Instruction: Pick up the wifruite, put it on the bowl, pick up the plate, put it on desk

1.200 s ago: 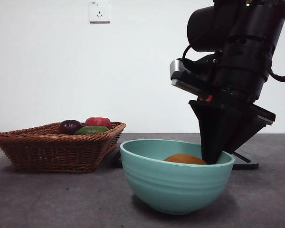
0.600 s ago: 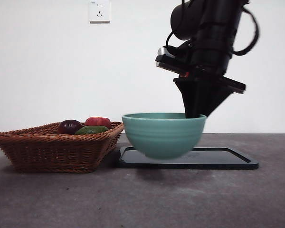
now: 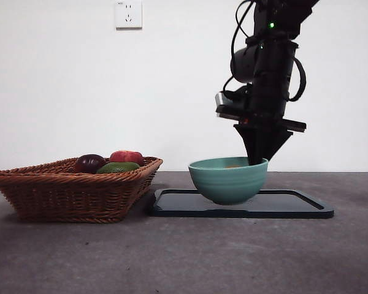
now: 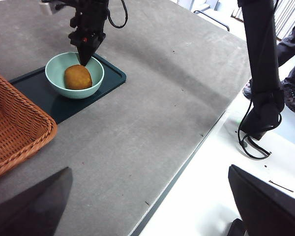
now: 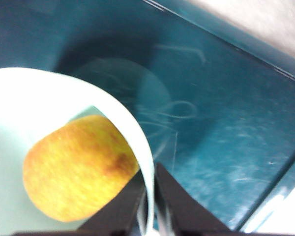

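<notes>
- The wifruite (image 5: pixel 76 167) lay inside the bowl (image 3: pixel 228 179), resting on its floor toward 1 side; in the front view only a sliver of orange showed above the rim.
- Your right gripper (image 5: pixel 148 206) was clamped on the bowl's rim, 1 jaw inside the wall and 1 outside, and the front view showed the bowl hanging just above the black tray (image 3: pixel 294 205), not resting on it.
- Your left gripper (image 4: pixel 147 206) waited well apart from the work, jaws spread wide and holding nothing.
- The fruit step looked done; what I judged you were on was carrying the bowl to its resting place. To do it well you would keep the rim level so the wifruite did not roll, lower straight down until the base sat flat, and only then open the jaws; a pinch on a thin ceramic rim can slip if the bowl tilts.
- If the bare table (image 3: pixel 190 257) was the target, the open stretch in front of the tray seemed the easiest spot.
- The wicker basket (image 3: pixel 73 190) sat just beside the tray, holding a red apple (image 3: pixel 127 157), a dark fruit (image 3: pixel 89 163) and a green fruit (image 3: pixel 118 167).
- Behind stood a plain white wall with 1 socket (image 3: pixel 128 14).
</notes>
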You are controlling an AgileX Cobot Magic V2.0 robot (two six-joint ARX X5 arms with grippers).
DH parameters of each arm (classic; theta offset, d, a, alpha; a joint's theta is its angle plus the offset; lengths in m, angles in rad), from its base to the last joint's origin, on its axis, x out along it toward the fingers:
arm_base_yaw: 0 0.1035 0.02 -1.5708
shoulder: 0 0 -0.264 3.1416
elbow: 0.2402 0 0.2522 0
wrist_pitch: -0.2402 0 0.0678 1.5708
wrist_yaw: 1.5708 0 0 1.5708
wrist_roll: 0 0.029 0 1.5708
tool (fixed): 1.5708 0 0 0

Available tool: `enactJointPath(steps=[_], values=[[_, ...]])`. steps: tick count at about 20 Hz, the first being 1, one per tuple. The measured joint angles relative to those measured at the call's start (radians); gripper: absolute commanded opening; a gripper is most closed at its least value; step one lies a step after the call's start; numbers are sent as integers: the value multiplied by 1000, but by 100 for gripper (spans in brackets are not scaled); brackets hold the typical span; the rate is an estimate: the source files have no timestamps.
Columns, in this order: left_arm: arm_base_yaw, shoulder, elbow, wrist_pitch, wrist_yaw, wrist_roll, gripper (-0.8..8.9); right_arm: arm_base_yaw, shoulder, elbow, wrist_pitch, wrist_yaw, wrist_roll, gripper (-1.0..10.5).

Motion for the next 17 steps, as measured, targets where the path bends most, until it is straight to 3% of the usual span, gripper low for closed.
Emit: enactJointPath(steps=[12, 15, 17], values=[[0, 0, 0, 0, 0, 0, 500, -6, 21, 0, 2, -53, -14, 14], [0, 0, 0, 0, 0, 0, 500, -6, 21, 0, -6, -55, -13, 230], [0, 0, 0, 0, 0, 0, 500, -6, 21, 0, 29, -53, -12, 286]])
